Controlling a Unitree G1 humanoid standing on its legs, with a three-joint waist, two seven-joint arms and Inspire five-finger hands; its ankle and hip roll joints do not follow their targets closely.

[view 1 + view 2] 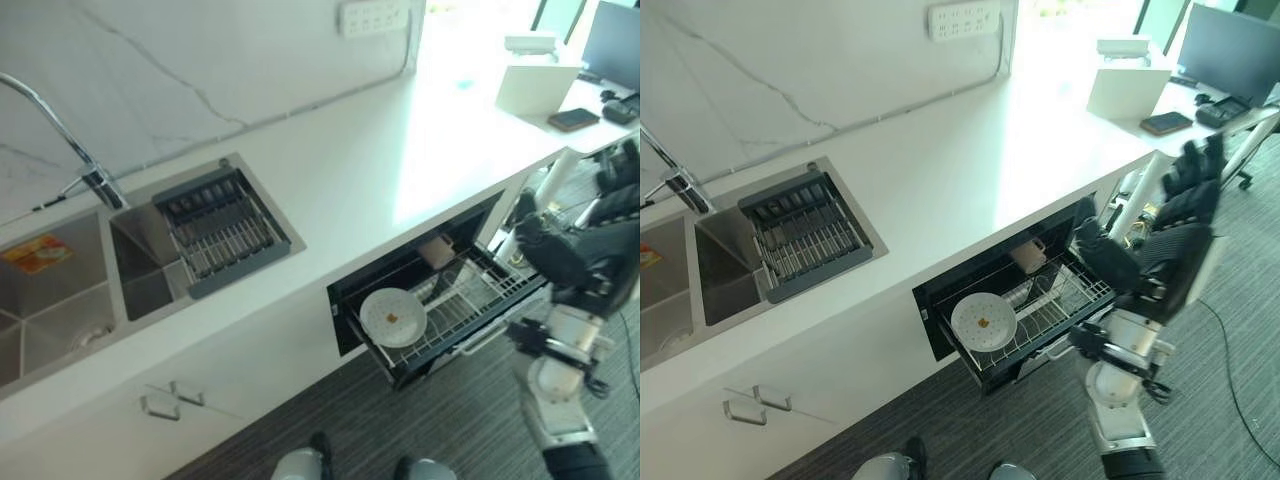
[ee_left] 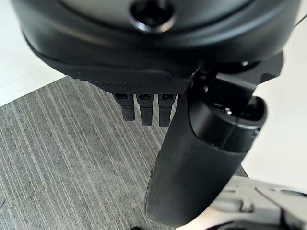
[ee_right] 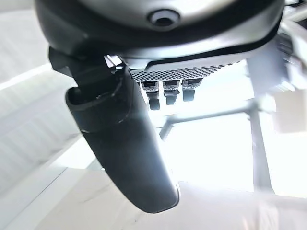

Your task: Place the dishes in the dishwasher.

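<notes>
The dishwasher drawer under the counter stands pulled out, its wire rack showing. A white plate with a small brown spot lies flat in the rack's left part. A pale cup sits at the back of the rack. My right hand is raised just right of the drawer, open, fingers straight and pointing up, holding nothing. Its thumb is in front of the drawer's right end. My left hand hangs over the grey striped floor, open and empty.
The white countertop runs above the drawer. At left are a steel sink with a faucet and a dark drying rack. At the far right stand a white box and a phone.
</notes>
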